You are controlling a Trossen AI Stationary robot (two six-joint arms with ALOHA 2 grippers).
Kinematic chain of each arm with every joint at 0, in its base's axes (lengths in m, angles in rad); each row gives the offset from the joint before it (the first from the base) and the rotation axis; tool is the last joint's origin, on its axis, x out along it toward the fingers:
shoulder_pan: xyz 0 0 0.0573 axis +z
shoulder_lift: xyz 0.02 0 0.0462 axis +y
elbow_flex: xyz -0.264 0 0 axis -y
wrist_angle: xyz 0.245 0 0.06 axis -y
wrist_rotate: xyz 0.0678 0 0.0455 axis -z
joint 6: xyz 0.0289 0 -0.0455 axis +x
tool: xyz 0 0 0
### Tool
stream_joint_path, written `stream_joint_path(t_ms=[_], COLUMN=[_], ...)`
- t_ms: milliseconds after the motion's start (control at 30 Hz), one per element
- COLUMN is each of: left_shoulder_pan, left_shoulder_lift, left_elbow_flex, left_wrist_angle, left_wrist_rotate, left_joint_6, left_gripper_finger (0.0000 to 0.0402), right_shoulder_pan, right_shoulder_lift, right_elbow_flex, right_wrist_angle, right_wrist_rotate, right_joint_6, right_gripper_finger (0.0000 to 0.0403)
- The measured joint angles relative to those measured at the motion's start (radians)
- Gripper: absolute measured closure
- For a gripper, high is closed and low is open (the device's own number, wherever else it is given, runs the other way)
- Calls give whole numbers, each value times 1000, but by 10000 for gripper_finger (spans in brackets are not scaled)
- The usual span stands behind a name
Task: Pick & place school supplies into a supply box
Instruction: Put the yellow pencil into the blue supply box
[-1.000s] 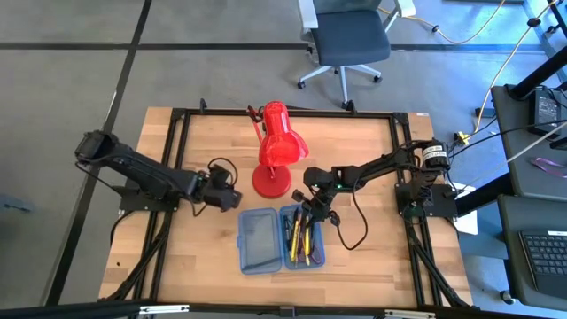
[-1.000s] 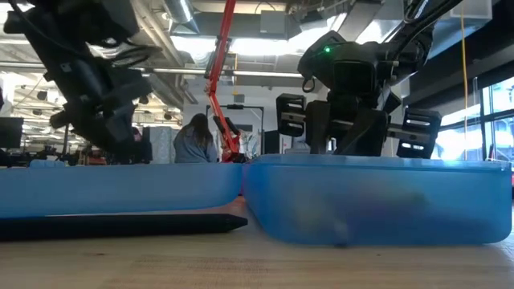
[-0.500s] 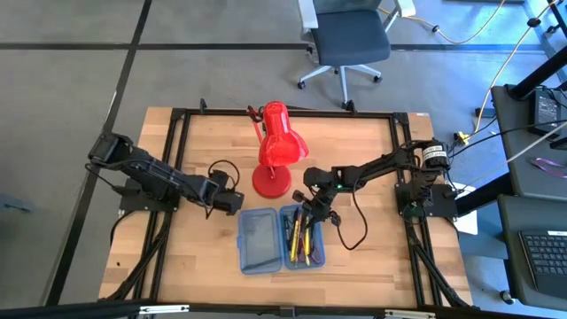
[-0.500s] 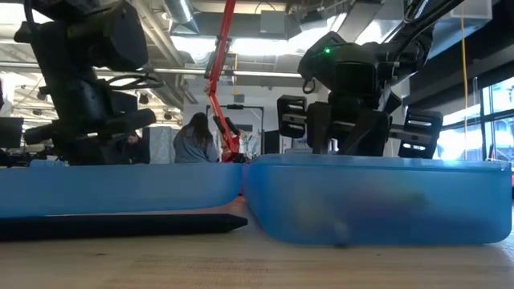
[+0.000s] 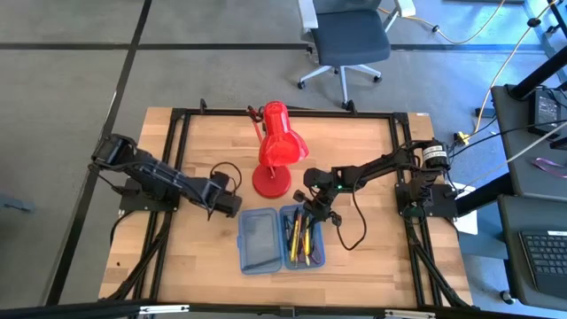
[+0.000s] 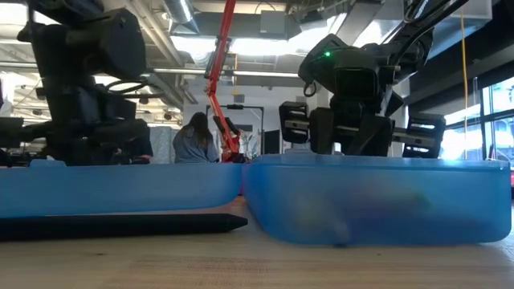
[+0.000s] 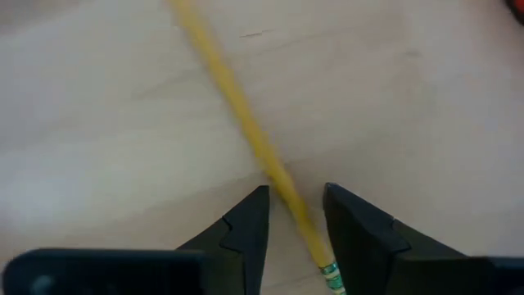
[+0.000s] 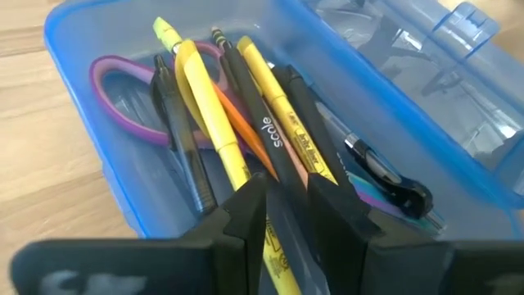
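We have the left end effector point(image 7: 293, 215) low over the bench point(image 7: 106, 131), fingers slightly apart astride a yellow pencil point(image 7: 246, 135) left of the blue pencil case point(image 5: 279, 237). The right end effector point(image 8: 286, 201), narrowly parted and empty, hovers over the pens; a skewed pinch could roll the pencil away.

left pincer point(image 7: 293, 217) low, right pincer point(image 8: 286, 205) hovering

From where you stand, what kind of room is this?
Probably a robotics lab or workshop: a wooden table framed in black metal carries two arms, an office chair stands behind it, and the low view shows exposed ceiling ducts.
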Motion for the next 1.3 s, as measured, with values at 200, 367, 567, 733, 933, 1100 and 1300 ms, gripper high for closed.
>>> stream_joint_path(t_ms=[200, 367, 567, 733, 933, 1100, 1300], left_shoulder_pan=[-84, -148, -244, -309, -383, -428, -469], left_shoulder_lift=[5, 6, 8, 8, 7, 8, 13], left_elbow_flex=[-8, -10, -13, -14, -14, -14, -14], left_wrist_angle=[7, -4, -7, -2, 37, 56, 64], left_wrist_rotate=[-76, -87, -120, -145, -163, -174, -214], left_joint_6=[252, 225, 116, 69, 32, -35, -152], left_gripper_finger=[327, 348, 362, 376, 389, 359, 312], right_shoulder_pan=[0, 0, 0, 0, 0, 0, 0], right_shoulder_lift=[-1, -1, -1, -1, -1, -1, -1], right_elbow_flex=[0, 0, 0, 0, 0, 0, 0], right_wrist_angle=[-6, -6, -4, -4, -3, -3, -3], right_wrist_rotate=[9, 11, 12, 12, 12, 12, 13], right_joint_6=[0, 0, 0, 0, 0, 2, 3], right_gripper_finger=[306, 306, 306, 306, 306, 306, 306])
